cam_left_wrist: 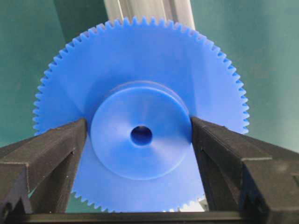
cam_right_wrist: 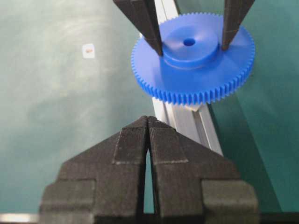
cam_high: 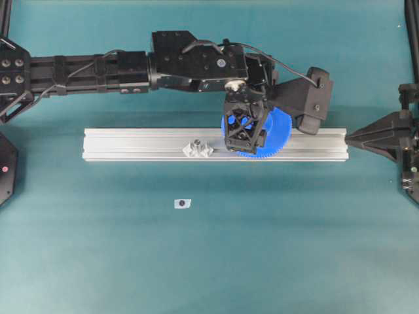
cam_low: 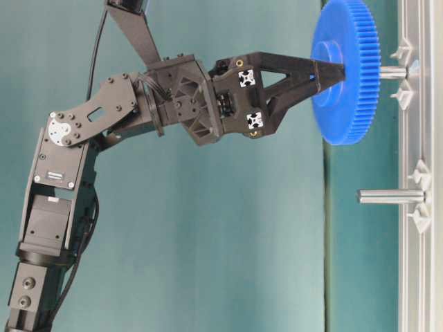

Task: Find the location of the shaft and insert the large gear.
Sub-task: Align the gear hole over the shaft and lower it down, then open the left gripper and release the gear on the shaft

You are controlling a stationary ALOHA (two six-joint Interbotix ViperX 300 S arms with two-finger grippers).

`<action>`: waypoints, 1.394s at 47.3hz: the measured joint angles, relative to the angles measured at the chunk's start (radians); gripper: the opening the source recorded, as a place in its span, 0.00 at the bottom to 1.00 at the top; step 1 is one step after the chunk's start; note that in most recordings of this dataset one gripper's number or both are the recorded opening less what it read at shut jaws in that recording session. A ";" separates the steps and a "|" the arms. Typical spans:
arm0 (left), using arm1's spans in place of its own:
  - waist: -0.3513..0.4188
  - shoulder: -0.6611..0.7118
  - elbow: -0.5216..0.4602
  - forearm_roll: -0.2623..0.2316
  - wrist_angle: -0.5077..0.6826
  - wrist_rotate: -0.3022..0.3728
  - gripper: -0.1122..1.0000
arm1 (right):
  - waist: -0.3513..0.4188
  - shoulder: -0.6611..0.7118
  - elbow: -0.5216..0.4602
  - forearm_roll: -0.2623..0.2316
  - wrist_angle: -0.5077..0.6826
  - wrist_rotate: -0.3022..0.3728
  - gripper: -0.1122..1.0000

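Note:
The large gear [cam_low: 346, 104], bright blue and toothed, sits on the shaft [cam_low: 392, 71], held off the aluminium rail [cam_low: 419, 277] with a short length of pin showing beneath it. My left gripper [cam_left_wrist: 138, 119] straddles the gear's raised hub [cam_left_wrist: 140, 154]. Its fingers [cam_left_wrist: 56, 149] stand open either side, and a sliver of blue disc shows between one finger and the hub. The centre hole [cam_left_wrist: 141, 135] looks dark, with no pin tip visible inside. My right gripper [cam_right_wrist: 148, 119] is shut and empty, pointing at the rail's right end [cam_high: 340, 144].
A second bare pin [cam_low: 391, 196] with clear mounts [cam_high: 200, 149] stands on the rail left of the gear [cam_high: 278, 134]. A small white tag with a dark centre [cam_high: 182, 203] lies on the green mat in front of the rail. The left arm [cam_high: 98, 69] spans the back.

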 measured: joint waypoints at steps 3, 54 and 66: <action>0.000 0.000 0.000 0.000 0.002 0.002 0.85 | 0.000 0.000 0.000 0.000 0.002 0.002 0.11; 0.003 0.000 -0.061 0.002 0.028 0.005 0.85 | 0.000 -0.003 0.002 0.002 0.000 0.018 0.11; 0.003 0.000 -0.061 0.002 0.035 0.002 0.85 | 0.000 -0.002 0.002 0.000 0.002 0.018 0.11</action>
